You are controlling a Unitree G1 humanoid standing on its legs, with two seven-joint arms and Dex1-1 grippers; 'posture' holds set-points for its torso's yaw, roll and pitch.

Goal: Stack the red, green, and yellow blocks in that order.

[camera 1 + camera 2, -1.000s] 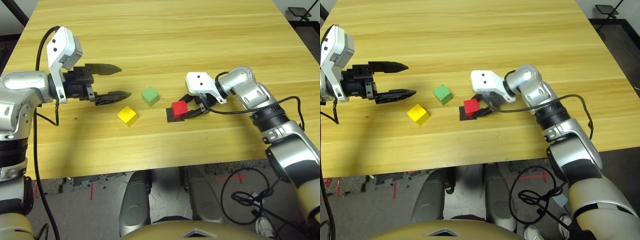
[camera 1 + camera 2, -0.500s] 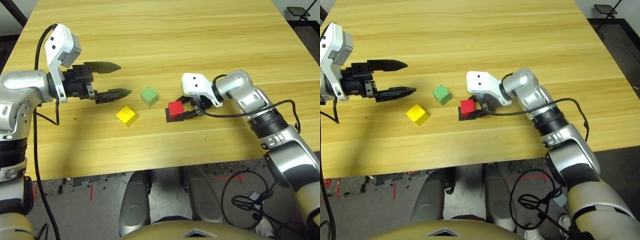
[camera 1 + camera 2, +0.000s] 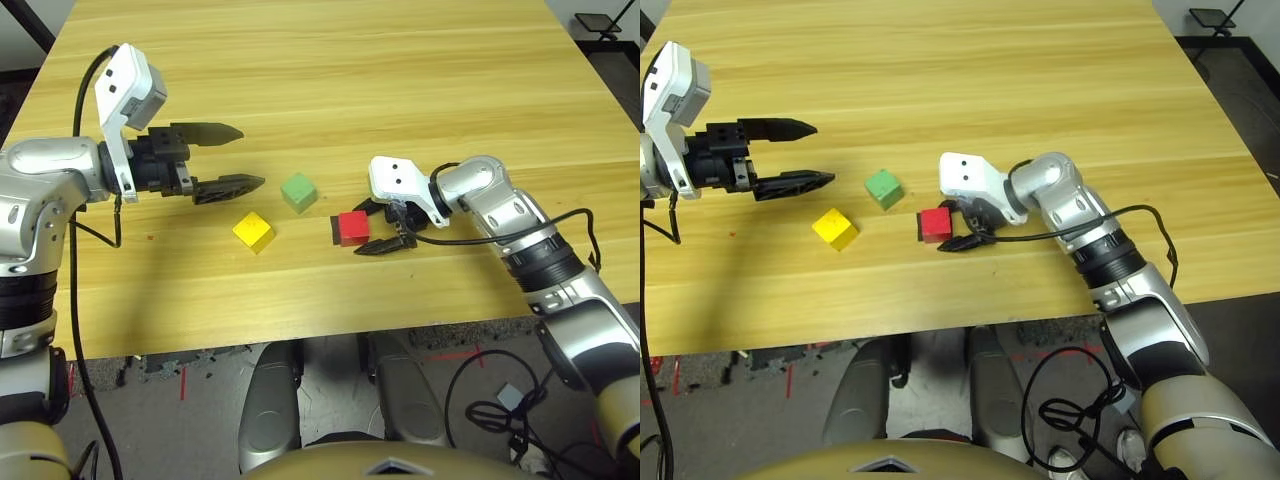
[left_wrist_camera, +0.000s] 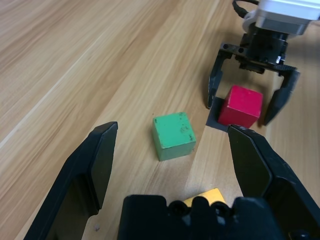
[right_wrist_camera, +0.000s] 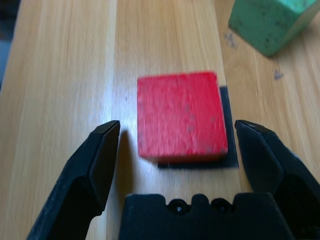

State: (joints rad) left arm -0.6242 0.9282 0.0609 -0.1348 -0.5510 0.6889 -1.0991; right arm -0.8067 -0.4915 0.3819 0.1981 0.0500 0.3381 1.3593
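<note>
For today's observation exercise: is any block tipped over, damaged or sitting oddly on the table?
Nothing stands out. The red block sits flat on the black patch between the open right tool, the green block and yellow block flat on the table.

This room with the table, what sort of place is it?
Probably a robot lab or test room: a plain wooden table bearing small painted blocks, red block among them, loose cables on the floor, red tape marks below.

Bright, even overhead light, soft shadows on the table, slight blur up close.
</note>
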